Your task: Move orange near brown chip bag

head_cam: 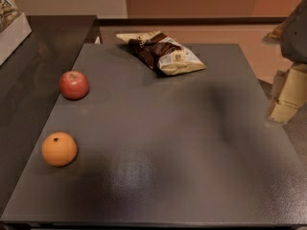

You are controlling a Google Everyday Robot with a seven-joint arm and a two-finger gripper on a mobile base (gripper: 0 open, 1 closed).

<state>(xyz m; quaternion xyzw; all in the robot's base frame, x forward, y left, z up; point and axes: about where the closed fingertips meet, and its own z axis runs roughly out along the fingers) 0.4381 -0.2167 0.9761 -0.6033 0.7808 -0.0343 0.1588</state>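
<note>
The orange (59, 149) is a small round fruit with a dark stem dot. It sits on the grey table (168, 143) near its front left corner. The brown chip bag (160, 51) lies flat at the back middle of the table, dark brown with cream-white ends. The two are far apart, across most of the table. My gripper (286, 97) is at the right edge of the view, by the table's right side, far from the orange and holding nothing that I can see.
A red apple (74, 85) sits at the table's left edge, behind the orange. A darker counter (43, 47) adjoins on the left, with a white box (12, 30) at its far left. The arm's grey body (295, 32) hangs at the upper right.
</note>
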